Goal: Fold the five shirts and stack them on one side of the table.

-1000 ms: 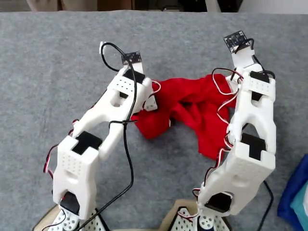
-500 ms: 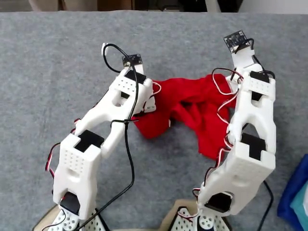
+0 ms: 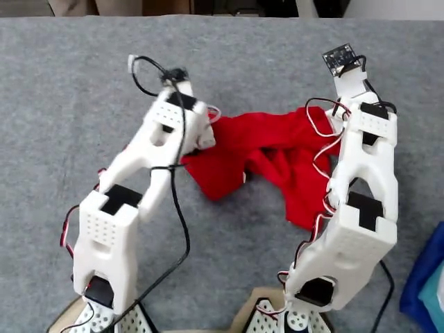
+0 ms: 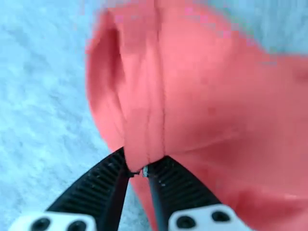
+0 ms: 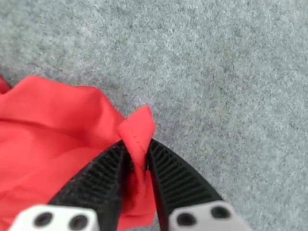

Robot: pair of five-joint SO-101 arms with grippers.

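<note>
Looking down from above, the red shirt [image 3: 277,159] was lying crumpled on the grey table cover [image 3: 69,83], strung out between the two claws. The left claw [image 4: 138,171] was pinched tight on a seamed fold of that shirt. The cloth bunched up right at its tips and fanned out away from them, with a bit of grey off to one side. The right claw [image 5: 137,154] was clamped on the shirt too, with a little red corner poking out past its tips and plain grey beyond that. In the high view the left arm [image 3: 149,159] sat at one end of the shirt and the right arm [image 3: 361,180] at the other. The rest of it sagged in a rumpled heap between the claws. Some blue fabric [image 3: 427,274] lay well off behind the right claw, out by the table's edge near that arm's base.
</note>
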